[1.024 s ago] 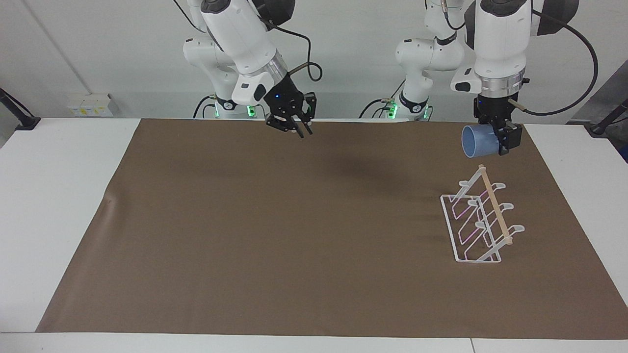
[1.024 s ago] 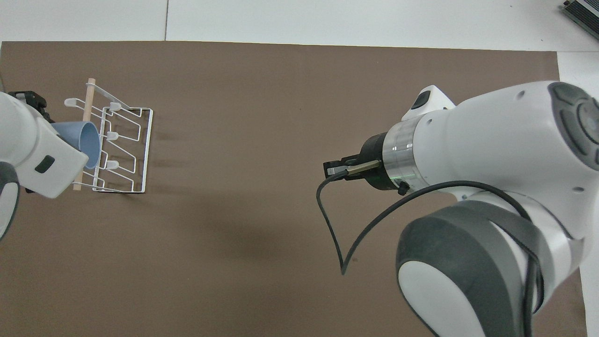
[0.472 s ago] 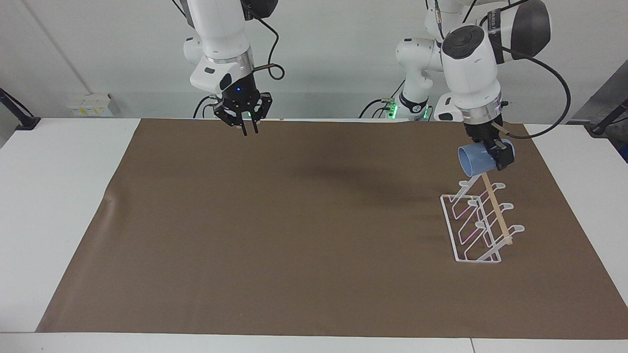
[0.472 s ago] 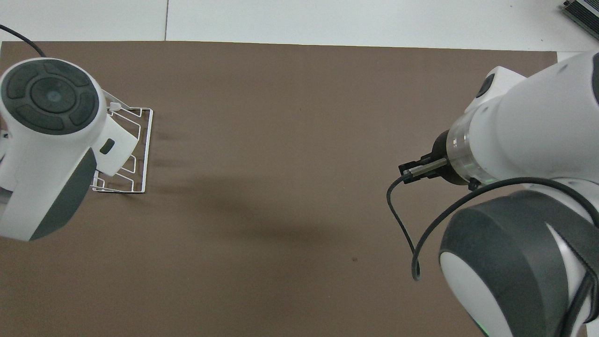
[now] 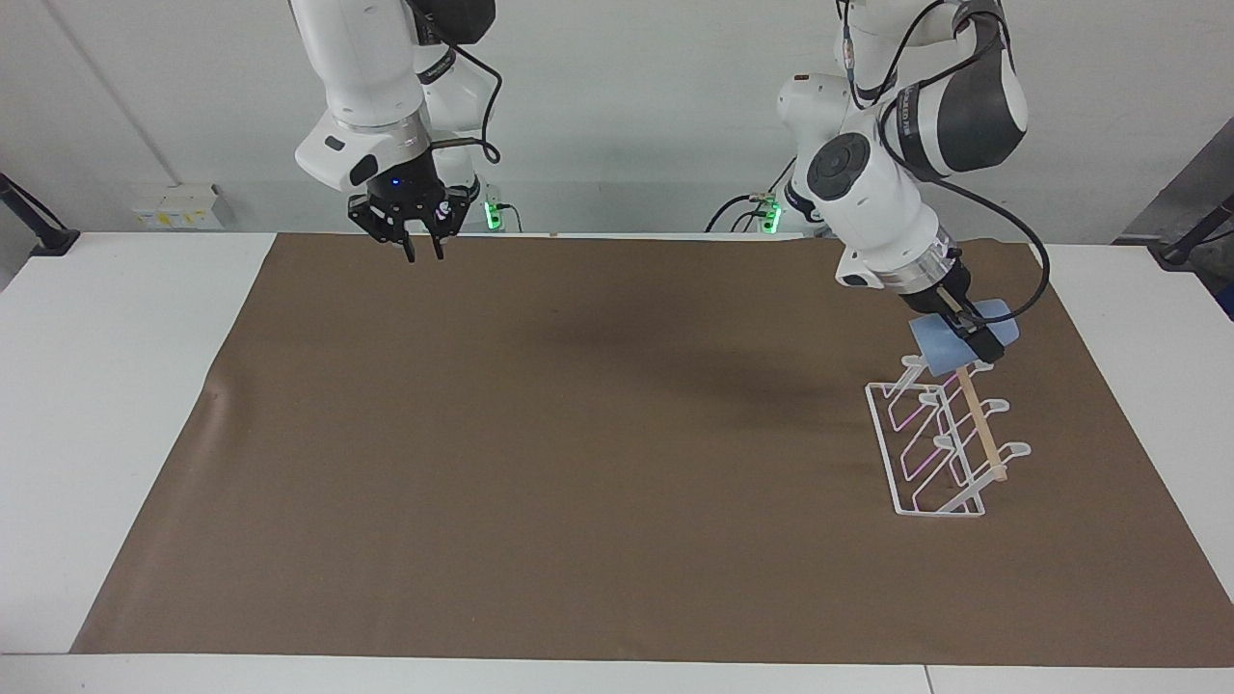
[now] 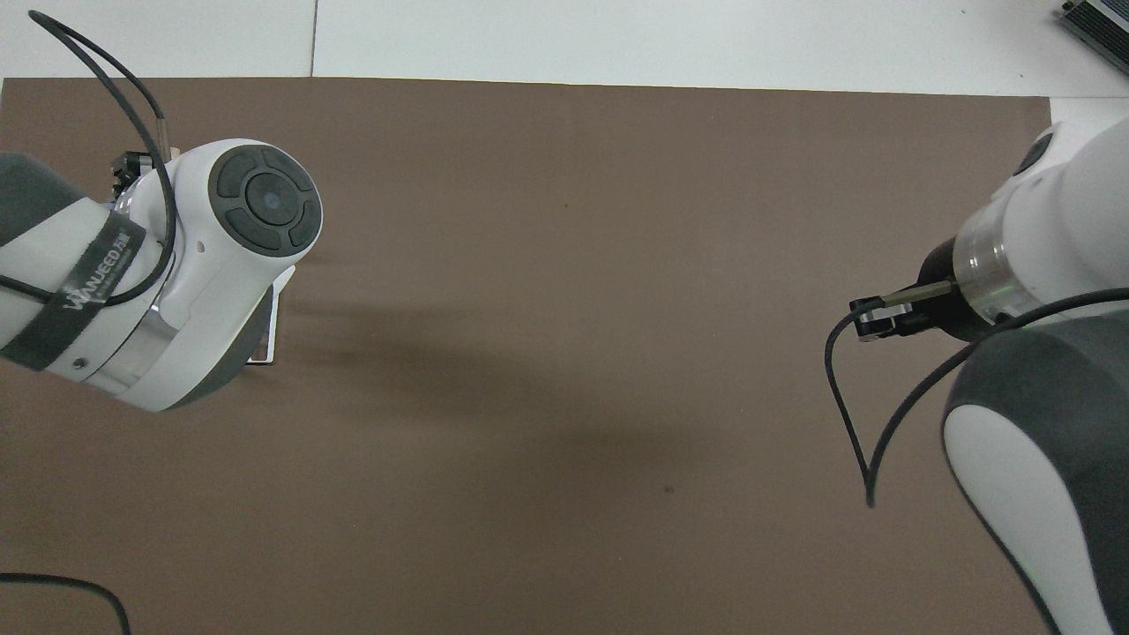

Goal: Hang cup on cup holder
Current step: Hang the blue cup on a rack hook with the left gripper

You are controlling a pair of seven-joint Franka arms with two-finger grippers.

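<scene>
Left gripper (image 5: 976, 339): over the robot-side end of the cup holder, tilted, fingers closed on the cup; the left arm hides it from the overhead camera.
Cup (image 5: 950, 342): light blue, clamped in the left gripper, lying on its side right at the top prongs; contact with the holder cannot be confirmed.
Cup holder (image 5: 930, 453): white wire rack standing on the brown mat (image 5: 578, 463) toward the left arm's end of the table; wooden dowel (image 5: 979, 419) across the top, the other prongs bare.
Right gripper (image 5: 422, 249): raised over the mat's robot-side edge toward the right arm's end, pointing down, holding nothing; fingertips close together, gap not readable. This arm is moving sideways.
Obstructions: left arm's wrist and cable (image 5: 1003, 241) hang directly above the rack.
Open room: mat bare between the two arms and out to its edge farthest from the robots; white table (image 5: 116, 386) borders it at both ends.
</scene>
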